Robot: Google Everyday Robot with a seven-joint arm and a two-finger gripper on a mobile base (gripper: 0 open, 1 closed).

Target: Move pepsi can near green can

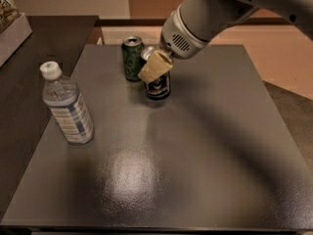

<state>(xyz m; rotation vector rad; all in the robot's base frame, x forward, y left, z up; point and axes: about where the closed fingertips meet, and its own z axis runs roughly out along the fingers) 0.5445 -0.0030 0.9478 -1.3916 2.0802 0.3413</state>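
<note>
Camera view has the end effector (154,62), tan padded fingers (152,68) on a fat white-grey arm (210,13), clamped around the upper half of the pepsi can (158,84), a dark navy metal drink can with a silver lid and a red-white-blue logo. That can is near the back of the dark grey bench (195,155), just beside the green can (132,58), a dark green metal drink can with a silver top, and slightly in front of it to the right. There's a narrow gap between them, not touching as far as I can see. So my read is the carrying is basically done and we're at the set-down-and-let-go step. Next move needs the grip to ease open gently and the arm to lift straight up, no swinging left into the green one. Can't tell whether the navy can's base is actually resting on the bench or hanging just above it. The far finger is hidden behind the can, and the wrist covers part of its lid. A clear plastic water bottle (67,106) with a white cap stands well off to the left, out of the way.
</note>
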